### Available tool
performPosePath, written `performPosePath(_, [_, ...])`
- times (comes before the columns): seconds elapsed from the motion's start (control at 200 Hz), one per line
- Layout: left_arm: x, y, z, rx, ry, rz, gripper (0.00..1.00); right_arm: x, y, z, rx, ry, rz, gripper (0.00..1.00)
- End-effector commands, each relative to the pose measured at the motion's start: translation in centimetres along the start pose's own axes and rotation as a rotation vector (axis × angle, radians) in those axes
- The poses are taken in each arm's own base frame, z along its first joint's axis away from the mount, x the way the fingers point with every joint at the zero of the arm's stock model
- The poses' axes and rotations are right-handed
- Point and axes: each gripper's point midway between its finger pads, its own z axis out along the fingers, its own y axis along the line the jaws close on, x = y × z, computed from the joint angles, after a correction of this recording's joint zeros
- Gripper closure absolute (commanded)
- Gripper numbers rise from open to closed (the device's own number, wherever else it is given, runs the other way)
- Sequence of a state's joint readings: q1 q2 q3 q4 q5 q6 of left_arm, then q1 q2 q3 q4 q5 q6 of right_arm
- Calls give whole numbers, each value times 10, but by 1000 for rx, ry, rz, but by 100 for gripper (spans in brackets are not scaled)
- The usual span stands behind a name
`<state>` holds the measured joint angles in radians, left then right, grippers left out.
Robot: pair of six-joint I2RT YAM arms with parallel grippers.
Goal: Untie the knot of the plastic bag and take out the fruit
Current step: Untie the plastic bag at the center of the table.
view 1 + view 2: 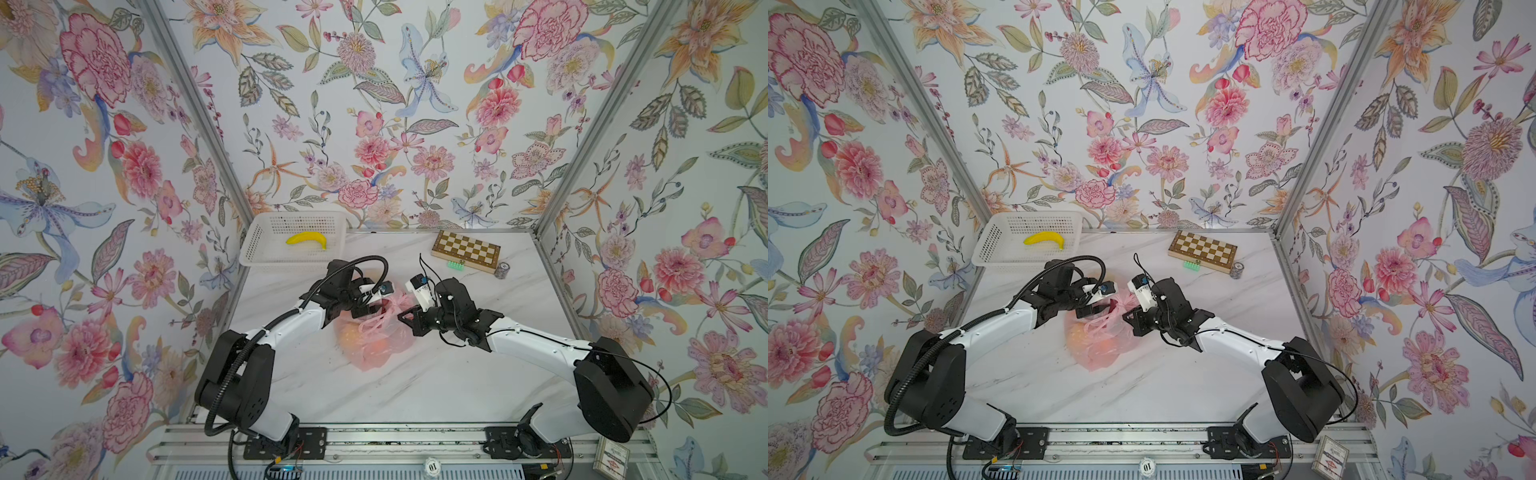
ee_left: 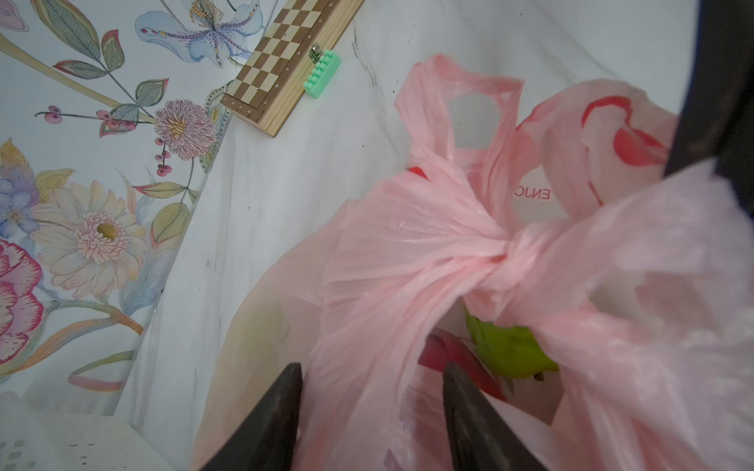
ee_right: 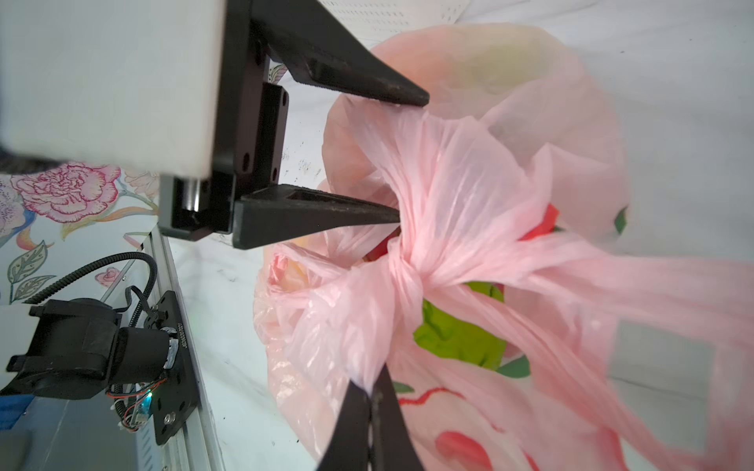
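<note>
Knot (image 2: pixel 510 248): a tight twist of pink film is seen tied on top of the plastic bag (image 1: pixel 376 345), with loop handles and tails fanned out from it.
Plastic bag: it is set near the middle of the tabletop (image 1: pixel 415 382), well apart from every edge. The film is thin and translucent pink with red print.
Fruit (image 2: pixel 510 350): it is enclosed in the bag. A green piece is exposed in the gap under the knot with something red beside it, and orange shapes are seen through the film in both top views.
Left gripper (image 3: pixel 413 158): the jaws are held partly apart, not clenched. A gathered band of bag film just beside the knot is straddled, and both fingertips are touched by the plastic.
Right gripper (image 3: pixel 370 385): the jaws are pressed together, and a lobe of film coming off the knot is pinched at the tips.
Tabletop: it is white with grey marble veining.
Far left corner: a white perforated basket (image 1: pixel 266 232) is placed here, with a yellow banana (image 1: pixel 306 239) laid inside.
Far edge, towards the right corner: a folded chessboard (image 1: pixel 465 250) is laid here with a green toy brick (image 1: pixel 456 264) just beside it. A small cylinder (image 1: pixel 502 270) stands at its end and is too small to be identified.
Near edge: a metal rail (image 1: pixel 395 446) is fitted, and both arm bases are bolted to it.
Room: floral wallpaper (image 1: pixel 374 104) is hung on three sides, with aluminium posts (image 1: pixel 195 112) at the corners.
</note>
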<state>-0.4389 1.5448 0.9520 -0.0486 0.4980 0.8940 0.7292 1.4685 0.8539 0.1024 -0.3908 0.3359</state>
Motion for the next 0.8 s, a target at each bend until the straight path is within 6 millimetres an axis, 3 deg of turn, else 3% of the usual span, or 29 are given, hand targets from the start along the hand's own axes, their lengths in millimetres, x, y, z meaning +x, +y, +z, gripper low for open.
performPosePath(0.0, [-19,12,2,-34,-60,17,68,-2,1,-6,-5,-17,-17,100])
performPosePath(0.09, [-20,22,2,-91,-73,-25,89,-4,2,-9,-3,-28,-21,100])
performPosePath(0.18, [-24,37,-1,-152,-84,-107,95,-5,2,-13,0,-38,-24,100])
performPosePath(0.195, [-17,36,8,-143,-64,-133,96,-5,2,-13,1,-39,-24,100])
performPosePath(0.25, [-14,46,10,-175,-39,-194,100,-5,3,-16,4,-46,-26,100])
performPosePath(0.47, [3,103,-3,-417,61,-486,98,0,3,-28,15,-68,-41,100])
performPosePath(0.651, [11,123,-9,-490,99,-604,95,20,5,-30,-3,-26,-41,100])
performPosePath(0.796, [22,140,-20,-565,99,-736,94,50,6,-25,-12,36,-30,97])
